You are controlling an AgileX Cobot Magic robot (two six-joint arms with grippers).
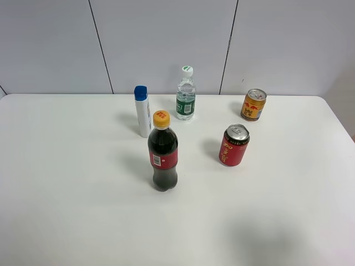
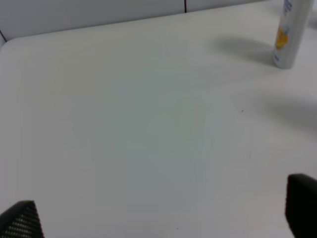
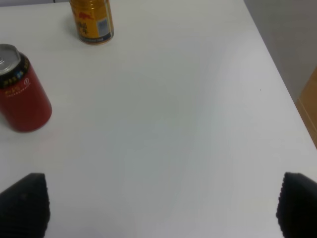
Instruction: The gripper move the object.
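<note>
The object, a small clear water bottle [image 1: 186,94] with a dark green label and a white cap, stands upright near the back of the white table [image 1: 66,194]. Neither arm shows in the exterior high view. In the left wrist view my left gripper [image 2: 161,214] is open, its two black fingertips [image 2: 20,221] far apart over bare table. My right gripper [image 3: 161,206] is open too, with its black fingertips [image 3: 25,203] at both edges of the right wrist view and nothing between them. The bottle is out of both wrist views.
A white tube with a blue cap [image 1: 142,111] [image 2: 287,34] stands left of the bottle. A dark cola bottle with a yellow cap [image 1: 163,152] stands in front. A red can [image 1: 234,146] [image 3: 22,94] and a gold can [image 1: 253,105] [image 3: 91,20] stand to the right.
</note>
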